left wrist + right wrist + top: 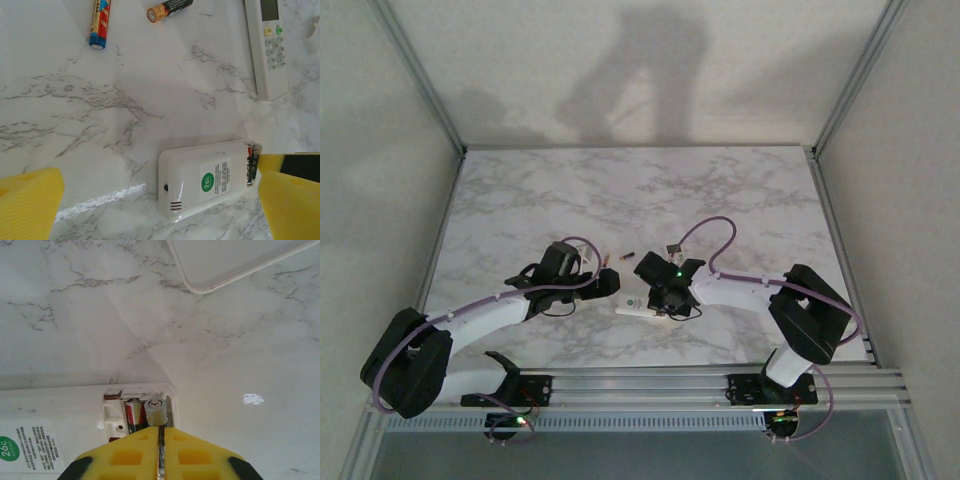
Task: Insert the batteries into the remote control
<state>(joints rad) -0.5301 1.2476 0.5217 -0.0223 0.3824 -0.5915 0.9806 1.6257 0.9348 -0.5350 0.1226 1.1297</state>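
Note:
The white remote control (pixel 205 180) lies face down on the marble, green round sticker up, battery recess at its right end. It also shows from above (pixel 638 311). My right gripper (pixel 161 432) is nearly shut just over a battery (pixel 156 412), whose grey end sits at the recess edge. A second battery (pixel 133 415), red and white, lies in the recess beside it. My left gripper (pixel 160 205) is open, its yellow fingers (pixel 27 202) wide on either side of the remote. Two loose batteries (pixel 100 25) (pixel 169 9) lie farther back.
A second white handset (pixel 270 50) lies face up, display and buttons showing, beyond the remote at the right. A white rounded edge (pixel 230 262) lies just past the recess in the right wrist view. Both grippers (pixel 605 283) (pixel 666 302) crowd together at the table's middle front.

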